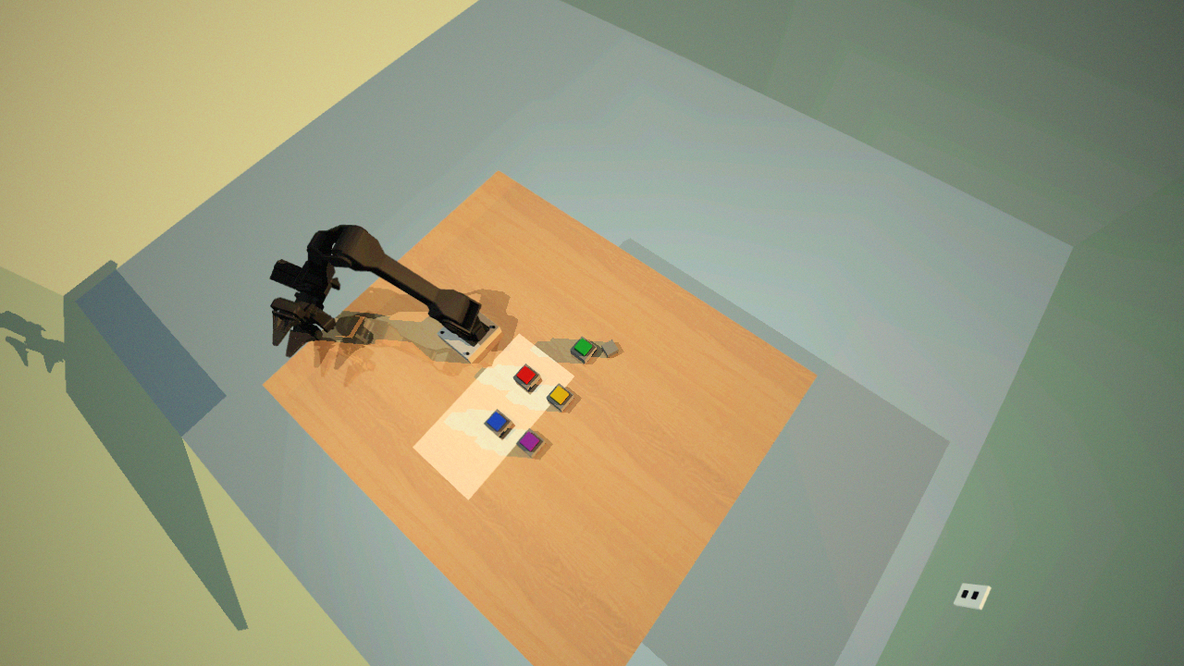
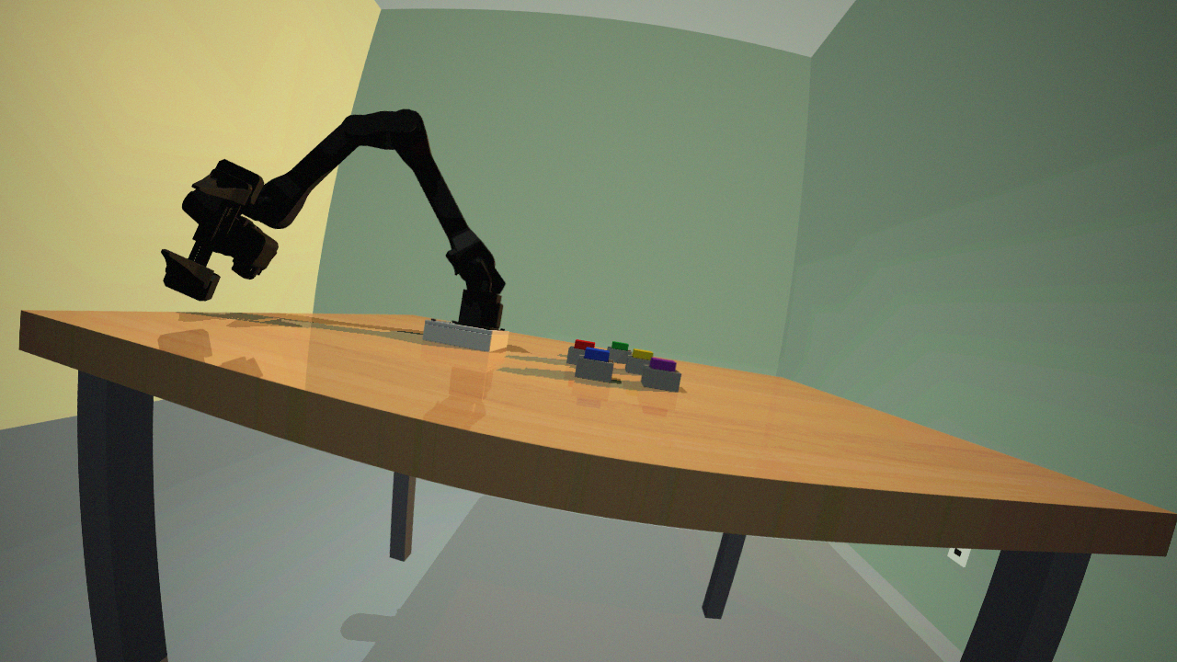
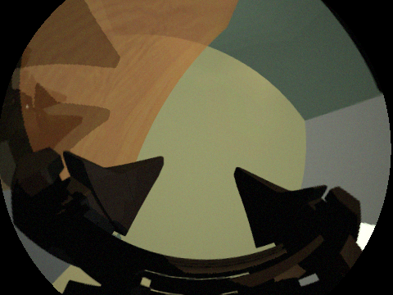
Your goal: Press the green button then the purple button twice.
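The green button sits on the wooden table near the arm's base. The purple button sits at the near end of the button group. My gripper is open and empty. It hangs above the table's corner, far from all the buttons, on the other side of the arm's base. In the wrist view the fingers frame the wall and floor beyond the table edge.
A red button, a yellow button and a blue button stand between the green and purple ones. A small grey block lies beside the green button. The arm's base stands near the table's edge.
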You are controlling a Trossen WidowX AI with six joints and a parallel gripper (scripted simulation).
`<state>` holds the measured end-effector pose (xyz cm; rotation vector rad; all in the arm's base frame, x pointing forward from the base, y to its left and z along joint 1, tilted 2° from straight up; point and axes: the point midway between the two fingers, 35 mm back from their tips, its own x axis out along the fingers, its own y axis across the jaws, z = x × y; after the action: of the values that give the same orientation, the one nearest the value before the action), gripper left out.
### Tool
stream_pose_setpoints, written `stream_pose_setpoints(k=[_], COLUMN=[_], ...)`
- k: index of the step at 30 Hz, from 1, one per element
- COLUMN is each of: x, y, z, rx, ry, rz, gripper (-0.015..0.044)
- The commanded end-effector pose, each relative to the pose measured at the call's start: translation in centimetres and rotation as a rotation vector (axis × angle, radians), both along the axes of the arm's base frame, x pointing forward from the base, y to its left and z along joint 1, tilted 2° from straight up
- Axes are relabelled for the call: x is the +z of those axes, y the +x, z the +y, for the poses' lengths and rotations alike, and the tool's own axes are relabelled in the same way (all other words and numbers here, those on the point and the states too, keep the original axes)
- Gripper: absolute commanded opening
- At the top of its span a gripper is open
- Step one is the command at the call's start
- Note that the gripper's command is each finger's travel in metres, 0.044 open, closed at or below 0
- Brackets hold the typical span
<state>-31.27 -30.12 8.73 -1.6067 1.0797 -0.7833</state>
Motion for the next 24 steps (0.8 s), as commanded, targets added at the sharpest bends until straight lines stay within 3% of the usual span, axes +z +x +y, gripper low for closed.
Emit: stream_pose_setpoints(k=[1, 3, 13, 24], x=[0.0, 0.0, 0.1, 0.1], y=[0.2, 2.2, 15.7, 32.9], z=[-0.3, -2.2, -11.0, -13.4], rx=[0.005, 0.048, 0.282, 0.426], ry=[0.003, 0.033, 0.407, 0.898], rz=[0.003, 0.018, -0.271, -0.452], gripper=[0.0400, 0.0400, 0.0400, 0.0400])
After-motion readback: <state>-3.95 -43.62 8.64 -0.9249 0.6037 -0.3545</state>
